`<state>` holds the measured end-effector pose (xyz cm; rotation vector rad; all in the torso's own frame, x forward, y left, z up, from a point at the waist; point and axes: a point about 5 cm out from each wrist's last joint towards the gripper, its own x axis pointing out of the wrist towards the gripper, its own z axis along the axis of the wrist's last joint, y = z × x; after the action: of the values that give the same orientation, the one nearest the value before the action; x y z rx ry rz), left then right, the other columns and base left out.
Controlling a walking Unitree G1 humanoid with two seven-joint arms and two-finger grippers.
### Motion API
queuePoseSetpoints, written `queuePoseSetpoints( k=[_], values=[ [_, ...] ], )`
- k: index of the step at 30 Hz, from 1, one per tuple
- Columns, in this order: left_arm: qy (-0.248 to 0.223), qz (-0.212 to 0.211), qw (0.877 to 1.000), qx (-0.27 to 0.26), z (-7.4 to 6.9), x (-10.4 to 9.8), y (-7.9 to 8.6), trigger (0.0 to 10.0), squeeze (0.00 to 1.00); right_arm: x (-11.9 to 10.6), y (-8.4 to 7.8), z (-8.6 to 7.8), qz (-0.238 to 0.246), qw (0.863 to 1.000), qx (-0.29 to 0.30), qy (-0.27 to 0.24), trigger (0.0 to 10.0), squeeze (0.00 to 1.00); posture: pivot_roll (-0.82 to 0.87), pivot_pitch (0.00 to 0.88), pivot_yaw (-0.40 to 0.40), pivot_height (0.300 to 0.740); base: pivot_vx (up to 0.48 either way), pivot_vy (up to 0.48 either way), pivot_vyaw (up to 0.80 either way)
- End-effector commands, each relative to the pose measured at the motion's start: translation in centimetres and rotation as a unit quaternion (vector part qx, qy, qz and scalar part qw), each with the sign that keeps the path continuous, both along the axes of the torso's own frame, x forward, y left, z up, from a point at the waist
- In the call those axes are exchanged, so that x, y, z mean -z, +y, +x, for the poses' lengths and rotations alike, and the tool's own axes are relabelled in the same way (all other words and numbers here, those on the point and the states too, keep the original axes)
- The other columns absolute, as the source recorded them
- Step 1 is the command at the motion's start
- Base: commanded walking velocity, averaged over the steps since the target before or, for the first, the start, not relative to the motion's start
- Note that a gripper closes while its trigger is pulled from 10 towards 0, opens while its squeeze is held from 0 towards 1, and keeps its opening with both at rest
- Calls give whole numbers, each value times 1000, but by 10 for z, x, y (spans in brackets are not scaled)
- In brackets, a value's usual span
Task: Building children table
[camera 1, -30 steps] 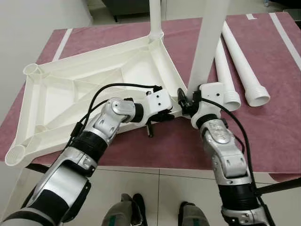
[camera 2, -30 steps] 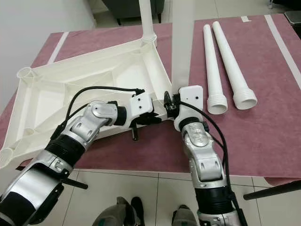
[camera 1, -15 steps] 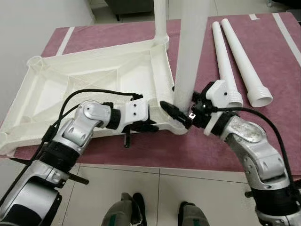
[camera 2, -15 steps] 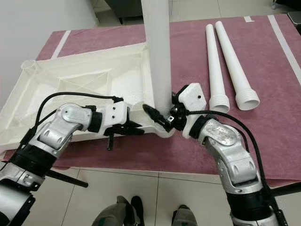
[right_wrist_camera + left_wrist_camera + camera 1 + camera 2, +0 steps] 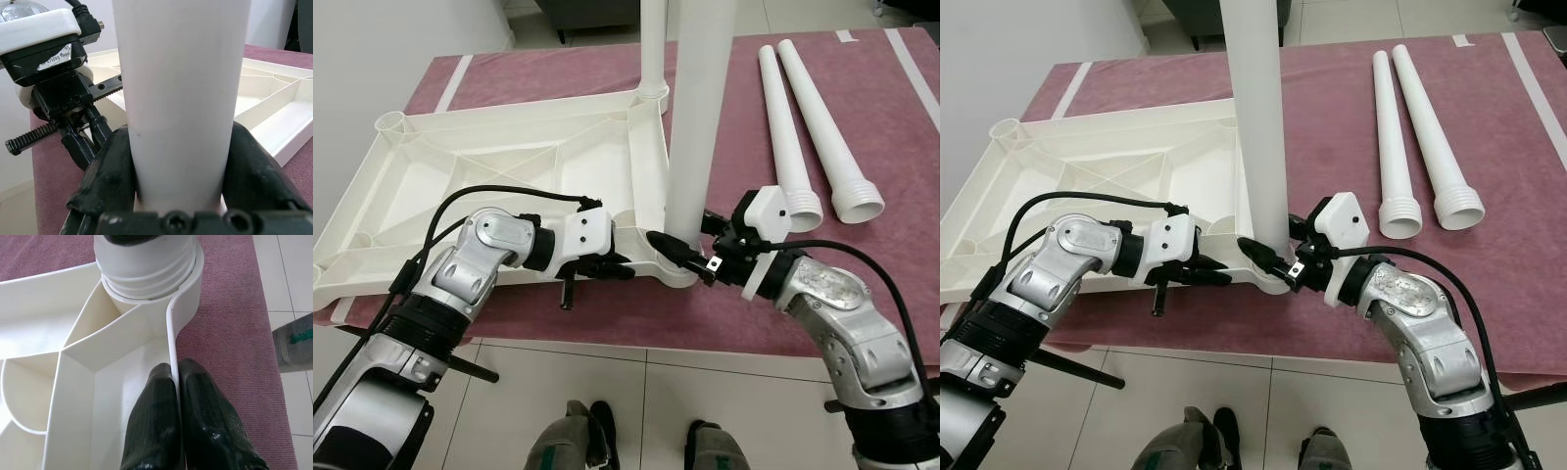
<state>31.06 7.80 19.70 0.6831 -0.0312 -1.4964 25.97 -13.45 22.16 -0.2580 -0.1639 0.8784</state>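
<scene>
The upturned tabletop (image 5: 499, 176) is plain white plastic, ribbed underneath; the upright leg (image 5: 697, 127) and the two loose legs (image 5: 813, 127) lying on the cloth are the same white — no markings. The cloth (image 5: 901, 225) is a dull maroon with pale stripes near its edges; the floor (image 5: 636, 411) is light grey tile. Both arms are silver with black cables; the left gripper (image 5: 178, 416) and right gripper (image 5: 178, 171) have black fingers on white housings.
</scene>
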Motion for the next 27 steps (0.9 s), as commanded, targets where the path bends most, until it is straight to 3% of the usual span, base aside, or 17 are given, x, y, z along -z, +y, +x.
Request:
queuePoseSetpoints(
  k=[1, 4, 5, 9, 10, 11, 12, 13, 14, 17, 18, 19, 20, 21, 22, 24, 27],
  values=[
    [-59, -58, 996, -12, 4, -26, -15, 10000, 0, 25, 4, 11, -17, 996, 74, 41, 0, 0, -49, 175, 173, 740, 0, 0, 0],
    [-59, -65, 996, -20, 6, -27, -20, 10000, 0, 31, 1, 16, -26, 992, 114, 45, 0, 0, -49, 175, 173, 740, 0, 0, 0],
    [-60, -82, 994, -47, 16, -30, -38, 10000, 0, 48, -5, 30, -27, 969, 237, 66, 0, 0, -49, 176, 176, 740, 0, 0, 0],
    [-59, -87, 993, -55, 20, -32, -44, 10000, 0, 53, -6, 33, -28, 958, 276, 72, 0, 0, -49, 176, 176, 740, 0, 0, 0],
    [-57, -92, 992, -67, 24, -33, -53, 10000, 0, 62, -9, 35, -29, 940, 331, 79, 0, 0, -51, 177, 178, 740, 0, 0, 0],
    [-57, -92, 992, -67, 24, -33, -53, 10000, 0, 62, -9, 35, -29, 940, 331, 79, 0, 0, -51, 177, 178, 740, 0, 0, 0],
    [-55, -93, 991, -79, 28, -33, -61, 10000, 0, 70, -10, 36, -25, 922, 375, 90, 0, 0, -53, 179, 185, 740, 0, 0, 0],
    [-55, -93, 991, -79, 28, -33, -61, 10000, 0, 70, -10, 36, -25, 922, 375, 90, 0, 0, -53, 179, 185, 740, 0, 0, 0],
    [-53, -92, 991, -85, 31, -32, -68, 10000, 0, 77, -11, 36, -24, 905, 413, 96, 0, 0, -56, 181, 188, 740, 0, 0, 0],
    [-50, -87, 991, -89, 32, -29, -73, 10000, 0, 83, -9, 35, -22, 893, 437, 105, 0, 0, -59, 181, 191, 740, 0, 0, 0],
    [-47, -79, 992, -92, 32, -23, -76, 10000, 0, 87, -4, 34, -13, 892, 439, 110, 3176, 0, -63, 185, 196, 740, 0, 0, 0],
    [-44, -67, 993, -92, 31, -15, -76, 10000, 0, 87, 1, 32, -1, 897, 430, 107, 10000, 0, -66, 188, 197, 740, 0, 0, 0],
    [-44, -67, 993, -92, 31, -15, -76, 10000, 0, 87, 1, 32, -1, 897, 430, 107, 10000, 0, -66, 188, 197, 740, 0, 0, 0],
    [-42, -59, 993, -90, 29, -9, -75, 10000, 514, 86, 5, 31, 8, 904, 416, 101, 10000, 0, -65, 191, 197, 740, 0, 0, 0],
    [-34, -51, 995, -83, 26, 0, -73, 10000, 1000, 82, 8, 29, 19, 915, 394, 86, 10000, 1000, -67, 193, 195, 740, 0, 0, 0],
    [-34, -51, 995, -83, 26, 0, -73, 10000, 1000, 82, 8, 29, 19, 915, 394, 86, 10000, 1000, -67, 193, 195, 740, 0, 0, 0],
    [-23, -44, 995, -90, 24, 10, -66, 10000, 1000, 67, 10, 27, 31, 934, 353, 38, 10000, 1000, -65, 195, 192, 740, 0, 0, 0]
  ],
)
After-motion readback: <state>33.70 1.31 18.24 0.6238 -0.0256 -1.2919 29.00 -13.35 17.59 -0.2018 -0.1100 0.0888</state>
